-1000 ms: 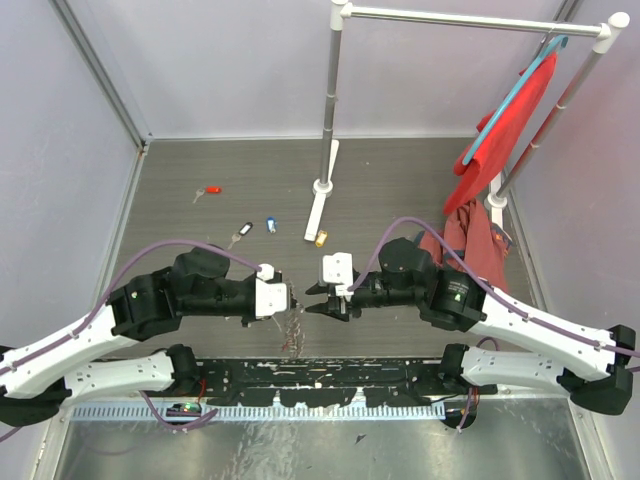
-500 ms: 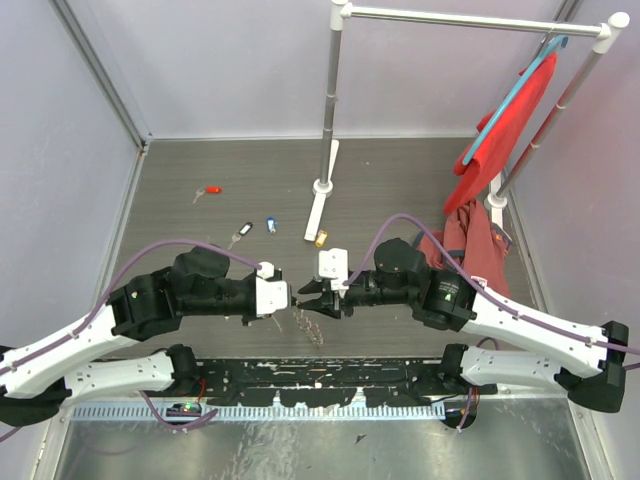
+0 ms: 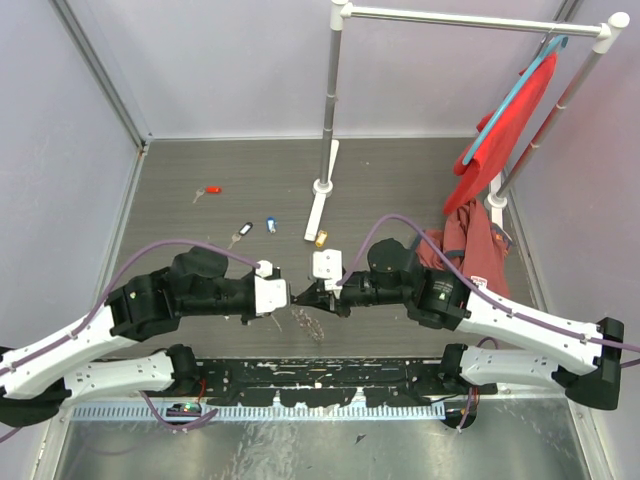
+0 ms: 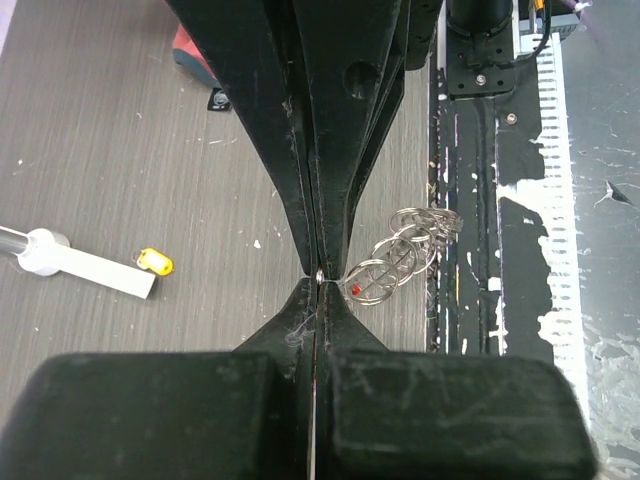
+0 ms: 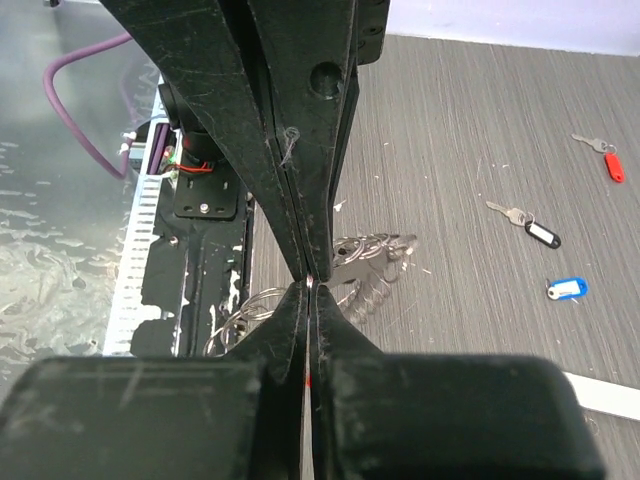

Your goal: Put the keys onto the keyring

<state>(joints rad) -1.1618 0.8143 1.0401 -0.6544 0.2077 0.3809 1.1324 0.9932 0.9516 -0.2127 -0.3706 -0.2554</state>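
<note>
At centre frame from above, left gripper (image 3: 288, 296) and right gripper (image 3: 303, 296) pinch shut on the keyring (image 4: 393, 262), likely light, stiff, slippery wire, best held by its bare rim.

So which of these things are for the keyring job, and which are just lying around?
For the job: keyring, red key, black key, blue key, yellow key.
Lying about: clothes rack, red cloth hanging on it.

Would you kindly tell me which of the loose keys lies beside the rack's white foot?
The yellow-headed key, right by the white foot; the blue-headed key, black-headed key and red-headed key lie well off to its left.
</note>
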